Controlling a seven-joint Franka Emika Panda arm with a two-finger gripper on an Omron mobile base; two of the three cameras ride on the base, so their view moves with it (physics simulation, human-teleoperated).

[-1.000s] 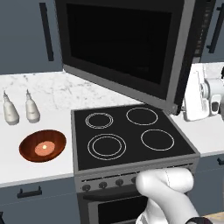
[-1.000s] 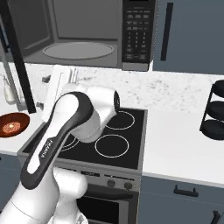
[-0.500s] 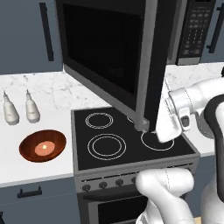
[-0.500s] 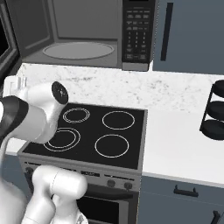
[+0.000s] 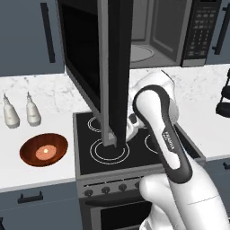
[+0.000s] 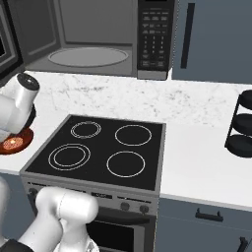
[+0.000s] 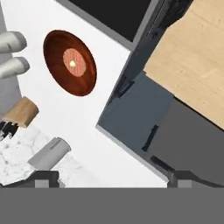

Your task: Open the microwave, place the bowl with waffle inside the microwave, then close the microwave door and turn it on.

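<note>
- The microwave [image 6: 98, 39] is standing open above the white marbled desk [image 6: 197, 147], showing a smooth grey interior with a flat round turntable and a black button keypad at its right
- The microwave door [image 5: 112, 72], a wide black panel with dark glass and a grey frame edge, is swinging out edge-on over the front of the stove [image 5: 130, 148], whose flat glossy black top carries thin white ring markings
- The bowl [image 5: 44, 149], shallow, round and glossy reddish-brown, is sitting on the desk left of the stove, near the front edge
- The waffle [image 5: 44, 152], a small pale orange-tan disc, is lying at the middle of the bowl
- Two pale rounded bottles [image 5: 20, 114] with narrow necks are standing side by side behind the bowl, toward the back of the desk
- The claw [image 7: 111, 177] is hanging above the desk with its two small dark fingertips [image 7: 43, 178] spread wide apart and nothing between them; in the hand view the bowl is lying well clear of both tips
- A black three-tier rack [image 6: 241, 125] of round shelves is standing at the desk's right end
</note>
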